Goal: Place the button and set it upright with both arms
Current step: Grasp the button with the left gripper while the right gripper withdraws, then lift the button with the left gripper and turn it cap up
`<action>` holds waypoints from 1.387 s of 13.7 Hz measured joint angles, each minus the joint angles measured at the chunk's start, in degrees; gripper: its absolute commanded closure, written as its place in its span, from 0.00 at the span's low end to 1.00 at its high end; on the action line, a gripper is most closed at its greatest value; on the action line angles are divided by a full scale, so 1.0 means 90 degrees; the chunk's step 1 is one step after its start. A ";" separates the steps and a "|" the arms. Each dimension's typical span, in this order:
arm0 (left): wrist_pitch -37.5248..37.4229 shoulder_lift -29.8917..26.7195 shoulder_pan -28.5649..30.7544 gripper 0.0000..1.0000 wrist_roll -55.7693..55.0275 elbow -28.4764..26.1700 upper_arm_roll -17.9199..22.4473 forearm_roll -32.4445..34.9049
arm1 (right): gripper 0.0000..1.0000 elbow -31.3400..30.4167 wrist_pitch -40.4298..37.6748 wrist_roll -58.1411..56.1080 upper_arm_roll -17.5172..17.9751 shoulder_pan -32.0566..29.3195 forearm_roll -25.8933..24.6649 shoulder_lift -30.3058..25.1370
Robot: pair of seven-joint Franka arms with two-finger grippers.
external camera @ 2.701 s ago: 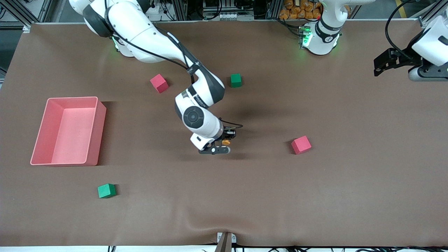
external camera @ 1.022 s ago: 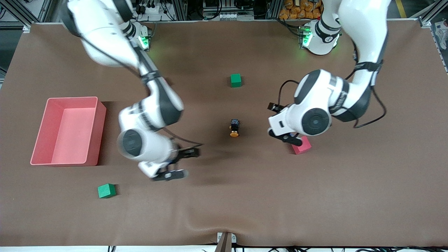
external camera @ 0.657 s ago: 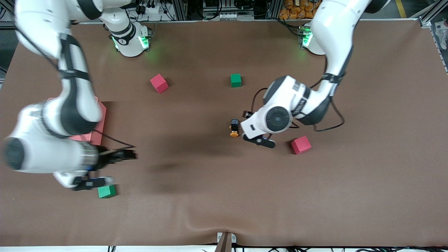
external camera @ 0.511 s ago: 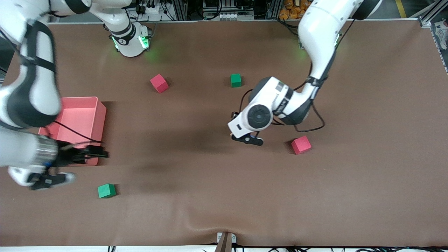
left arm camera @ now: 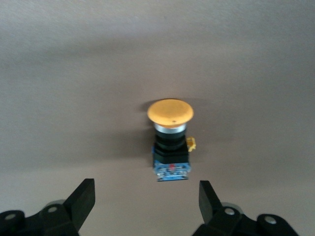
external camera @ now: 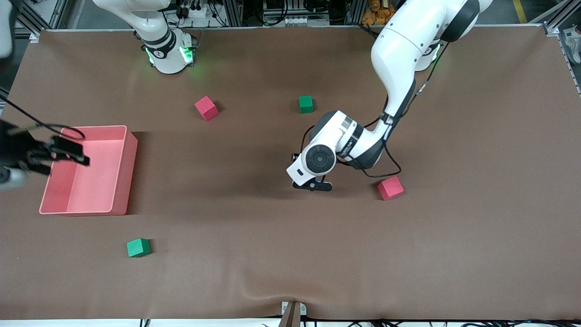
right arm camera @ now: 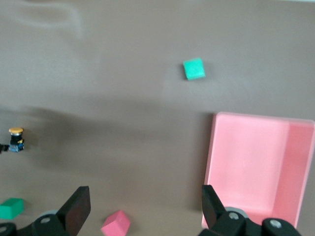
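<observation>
At the right arm's end of the tabletop (external camera: pixel 254 272), the right gripper (external camera: pixel 59 152) hangs over the pink bin (external camera: pixel 129 170), at the bin's edge toward that end; the right wrist view shows its jaws wide apart and holding nothing. A green cube (external camera: pixel 138 247) sits nearer to the front camera than the bin. Toward the middle, a red cube (external camera: pixel 206 108) lies close to the right arm's base, and a second green cube (external camera: pixel 306 104) lies beside it toward the left arm's end. The left arm reaches to the middle of the tabletop, and the left gripper (external camera: pixel 313 185) is low there, its wrist hiding the button in the front view. In the left wrist view the button (left arm camera: pixel 170 142) lies on its side on the tabletop, orange cap pointing away from the jaws and its black and blue body toward them. The jaws are apart, one finger (left arm camera: pixel 81 199) on each side of the button's line, and the button sits just ahead of the fingertips, not yet between them and touching neither. A second red cube (external camera: pixel 390 188) rests near the left gripper, toward the left arm's end.
</observation>
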 measured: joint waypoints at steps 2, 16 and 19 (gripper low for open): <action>0.0119 0.0035 -0.0077 0.10 -0.0042 0.0005 0.0003 0.0000 | 0.00 -0.0640 -0.0006 0.0408 0.0000 -0.0002 -0.0081 -0.0642; 0.0346 0.0377 -0.0174 0.41 -0.0054 0.0030 0.0003 0.0000 | 0.00 -0.2628 0.0677 -0.0374 0.0144 -0.0026 -0.0544 -0.2351; 0.0346 0.0420 -0.0199 0.46 -0.0054 0.0036 0.0003 0.0000 | 0.00 -0.2499 0.0595 -0.0417 0.0123 -0.0029 -0.0548 -0.2350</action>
